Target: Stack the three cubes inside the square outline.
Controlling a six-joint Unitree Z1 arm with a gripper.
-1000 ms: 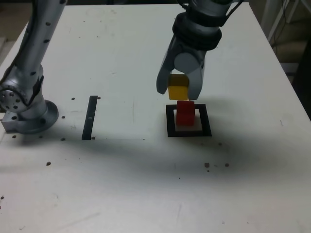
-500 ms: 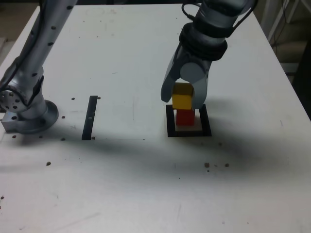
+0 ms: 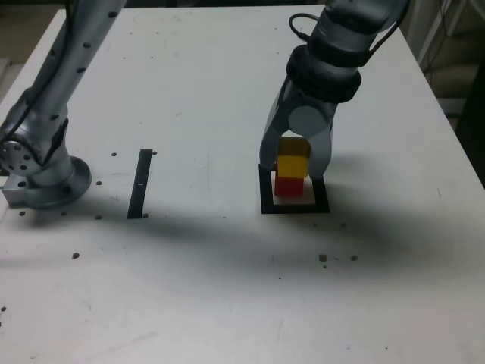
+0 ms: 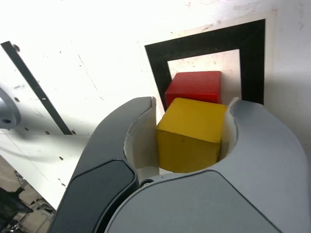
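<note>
yellow cube (image 3: 292, 164) atop red cube (image 3: 287, 186) | inside square outline (image 3: 266, 199)

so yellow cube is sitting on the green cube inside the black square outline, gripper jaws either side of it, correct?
Not quite: the cube under the yellow cube is red, not green. Both the exterior and wrist views show that. The rest holds: the stack is inside the square outline, with the jaws of the gripper either side of the yellow one.

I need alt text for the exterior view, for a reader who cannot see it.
A gripper holds a yellow cube on a red cube inside a black square outline on a white table. A black strip lies toward the exterior view's left.
</note>
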